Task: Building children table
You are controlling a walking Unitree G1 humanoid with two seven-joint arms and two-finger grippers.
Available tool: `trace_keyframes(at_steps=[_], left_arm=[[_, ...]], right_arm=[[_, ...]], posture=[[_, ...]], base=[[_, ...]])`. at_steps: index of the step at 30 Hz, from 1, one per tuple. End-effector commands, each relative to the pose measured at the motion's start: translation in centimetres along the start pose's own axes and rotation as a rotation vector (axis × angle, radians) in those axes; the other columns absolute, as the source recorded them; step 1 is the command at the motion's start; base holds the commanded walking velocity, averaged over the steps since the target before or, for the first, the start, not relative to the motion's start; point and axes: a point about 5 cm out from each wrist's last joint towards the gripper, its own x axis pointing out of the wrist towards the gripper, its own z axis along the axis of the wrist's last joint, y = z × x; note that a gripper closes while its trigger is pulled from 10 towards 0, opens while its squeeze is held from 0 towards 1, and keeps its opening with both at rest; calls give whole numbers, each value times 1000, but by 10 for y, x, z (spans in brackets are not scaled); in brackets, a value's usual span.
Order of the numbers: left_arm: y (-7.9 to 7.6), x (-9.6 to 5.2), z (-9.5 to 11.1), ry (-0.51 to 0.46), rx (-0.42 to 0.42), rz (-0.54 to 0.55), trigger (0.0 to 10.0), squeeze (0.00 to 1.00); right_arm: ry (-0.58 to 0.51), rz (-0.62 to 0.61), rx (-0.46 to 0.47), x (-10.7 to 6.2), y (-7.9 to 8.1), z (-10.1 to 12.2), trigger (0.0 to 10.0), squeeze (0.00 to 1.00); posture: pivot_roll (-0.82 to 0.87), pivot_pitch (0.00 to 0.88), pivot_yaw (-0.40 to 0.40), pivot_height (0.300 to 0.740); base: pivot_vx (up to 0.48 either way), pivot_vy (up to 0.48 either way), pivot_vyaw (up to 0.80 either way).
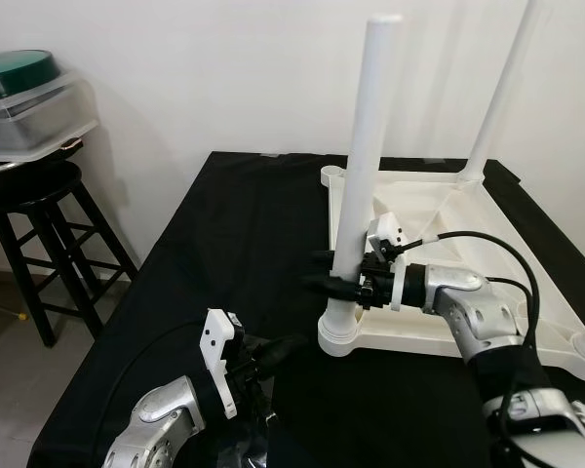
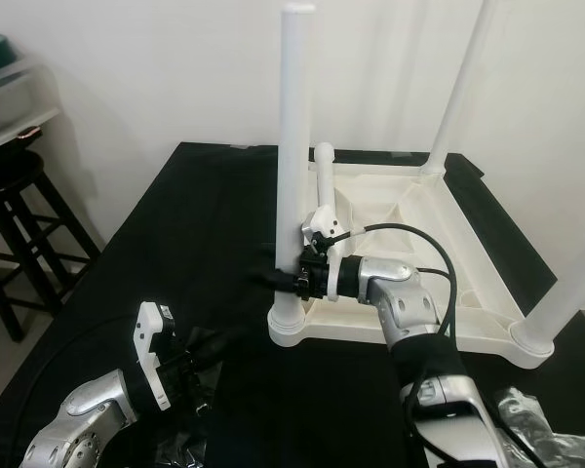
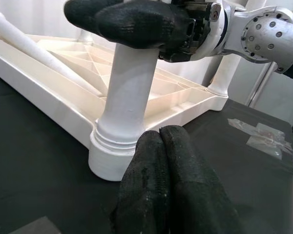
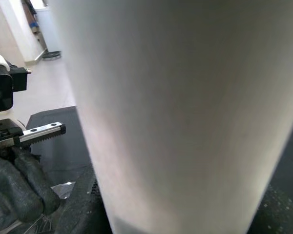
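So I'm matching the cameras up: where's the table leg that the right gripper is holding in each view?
Left eye: table leg upright at centre, right gripper on it.
Right eye: left of centre.
Left wrist: lower shaft entering its socket.
Right wrist: close-up white shaft.
Shared landmark: upturned tabletop.

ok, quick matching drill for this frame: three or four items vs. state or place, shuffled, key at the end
Items:
1. right gripper
2. left gripper
3. tabletop
4. stool

States:
A. upside down on the black surface
B. on the floor at the robot's left, holding a bin
C. shut on the near table leg
D. shut, holding nothing, low in front of that leg's base

Pairs: 1-C, 2-D, 3-A, 4-B
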Motion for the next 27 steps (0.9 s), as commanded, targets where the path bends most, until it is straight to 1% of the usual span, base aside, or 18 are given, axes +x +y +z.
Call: trace_keyframes(at_steps=[1, 9, 11, 12, 13, 14, 15, 16, 17, 18, 19, 20, 21, 22, 23, 24, 25, 27], left_arm=[[0, -2, -2, 17, 14, -3, 10000, 0], [-3, -8, -1, 24, 35, -9, 10000, 0], [-4, -11, 0, 18, 41, 12, 10000, 0], [-4, -11, 0, 18, 41, 12, 10000, 0], [-4, -13, 0, 16, 43, 29, 10000, 0], [-4, -13, 0, 16, 43, 29, 10000, 0], [-6, -15, 0, 16, 50, 38, 10000, 0], [-6, -15, 0, 16, 50, 38, 10000, 0], [-7, -18, 0, 17, 49, 47, 10000, 0], [-7, -18, 0, 17, 49, 47, 10000, 0], [-9, -19, -1, 23, 45, 46, 10000, 0], [-9, -19, -1, 23, 45, 46, 10000, 0], [-10, -19, -1, 27, 41, 43, 10000, 0], [-10, -19, -1, 27, 41, 43, 10000, 0], [-12, -19, -2, 37, 39, 30, 10000, 0], [-12, -19, -2, 37, 39, 30, 10000, 0], [-13, -20, -3, 49, 43, 17, 10000, 0], [-13, -20, -3, 49, 43, 17, 10000, 0]], right_arm=[[29, 27, 36, 0, 2, -10, 0, 0], [49, -59, 36, -9, -1, -25, 0, 0], [92, -171, 31, -12, -1, -36, 0, 0], [92, -171, 31, -12, -1, -36, 0, 0], [170, -337, 68, -9, 1, -50, 0, 0], [170, -337, 68, -9, 1, -50, 0, 0], [167, -637, 169, -3, 4, -60, 0, 0], [167, -637, 169, -3, 4, -60, 0, 0], [171, -774, 239, 14, 36, -73, 0, 0], [171, -774, 239, 14, 36, -73, 0, 0], [184, -843, 299, 19, 57, -79, 0, 0], [184, -843, 299, 19, 57, -79, 0, 0], [180, -846, 329, 22, 70, -80, 0, 0], [180, -846, 329, 22, 70, -80, 0, 0], [188, -809, 287, 24, 72, -77, 0, 0], [188, -809, 287, 24, 72, -77, 0, 0], [179, -802, 261, 28, 64, -71, 0, 0], [179, -802, 261, 28, 64, -71, 0, 0]], posture=[[10, 0, -17, 740], [-10, 0, -5, 740], [-19, 0, -9, 740], [-19, 0, -9, 740], [-20, 0, -13, 740], [-20, 0, -13, 740], [-33, 0, -15, 740], [-33, 0, -15, 740], [-58, 0, 20, 740], [-58, 0, 20, 740], [-81, 0, 34, 740], [-81, 0, 34, 740], [-77, 0, 28, 740], [-77, 0, 28, 740], [-56, 0, 2, 740], [-56, 0, 2, 740], [-69, 0, 14, 740], [-69, 0, 14, 740]], base=[[0, 0, 0], [0, 0, 0], [0, 0, 0], [0, 0, 0], [0, 0, 0], [0, 0, 0], [0, 0, 0], [0, 0, 0], [0, 0, 0], [0, 0, 0], [0, 0, 0], [0, 0, 0], [0, 0, 0], [0, 0, 0], [0, 0, 0], [0, 0, 0], [0, 0, 0], [0, 0, 0]])
